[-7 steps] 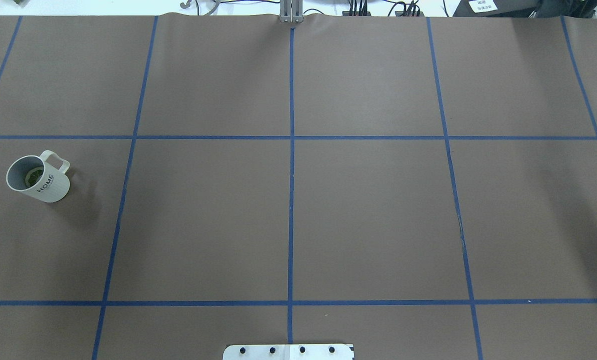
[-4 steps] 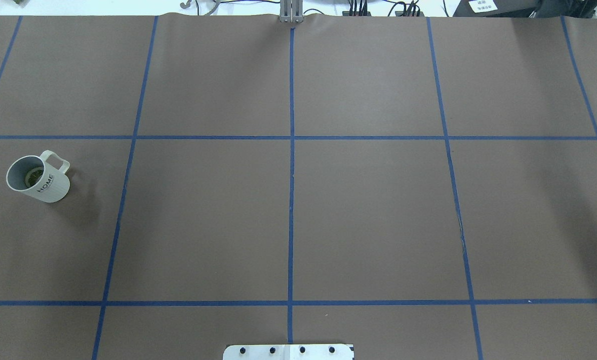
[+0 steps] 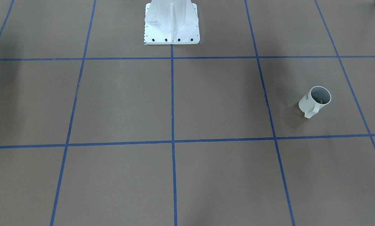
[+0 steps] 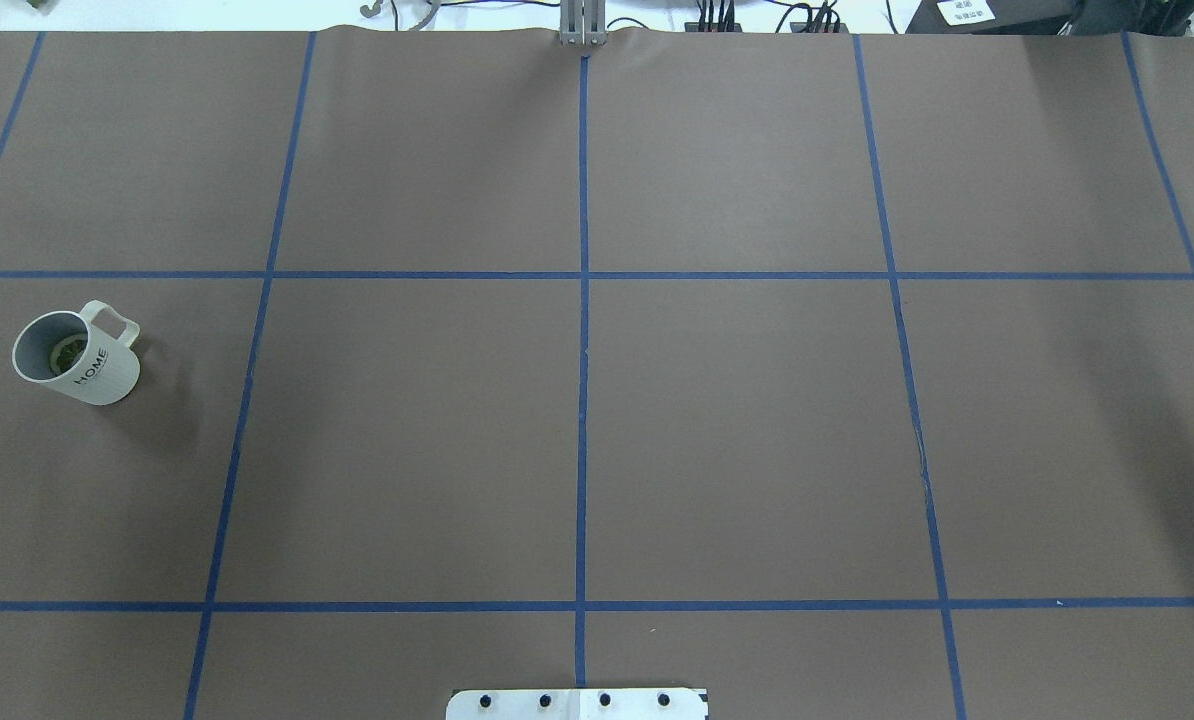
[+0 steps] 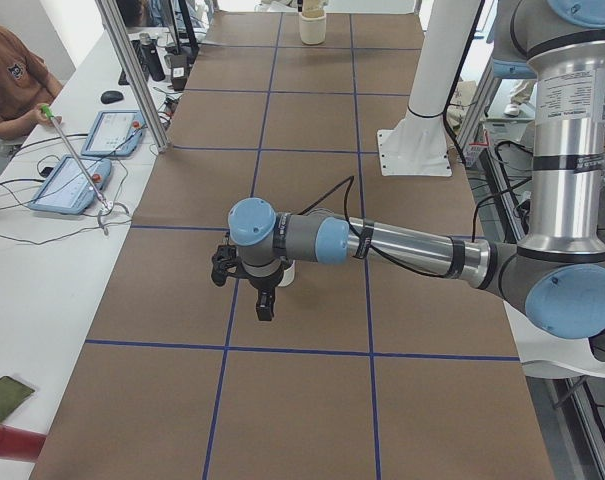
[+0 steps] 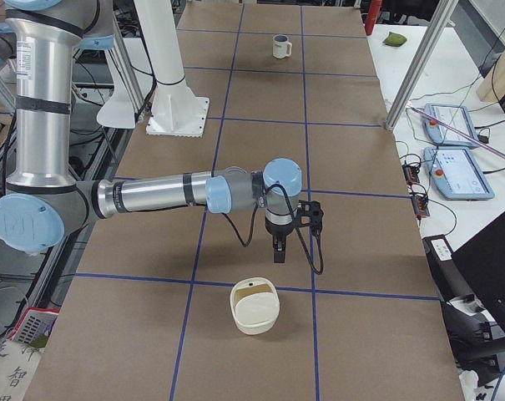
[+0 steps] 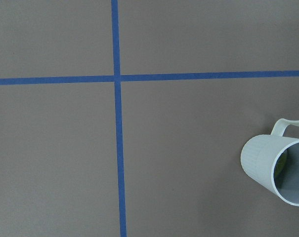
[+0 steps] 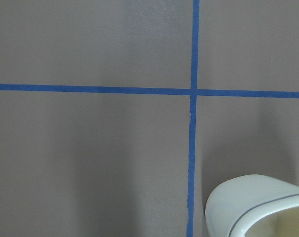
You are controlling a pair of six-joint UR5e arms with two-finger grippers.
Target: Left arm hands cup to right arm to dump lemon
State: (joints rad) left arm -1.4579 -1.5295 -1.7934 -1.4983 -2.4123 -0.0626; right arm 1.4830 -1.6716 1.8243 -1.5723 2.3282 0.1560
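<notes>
Tabletop [image 4: 757, 450]: long, covered in brown paper, marked into large squares with blue tape lines [image 4: 582, 400].
Cables [image 4: 757, 15]: black, bunched along the far edge on a white surface.
Side bench [image 5: 42, 260]: white, running along the tabletop's length, strewn with thin leads.
Tablets [image 5: 112, 132]: two, blue-edged, lying flat on the bench.
Frame post [image 5: 129, 60]: bare metal, standing where bench meets tabletop.
Person [image 5: 7, 75]: seated at the bench, brown shirt.
Red cylinder [image 5: 7, 440] and green cloth [image 5: 2, 397]: at the bench's near end.
Black screen [image 6: 486, 267]: tilted, beside the bench.
Light: even, casting soft shadows on the paper.
</notes>
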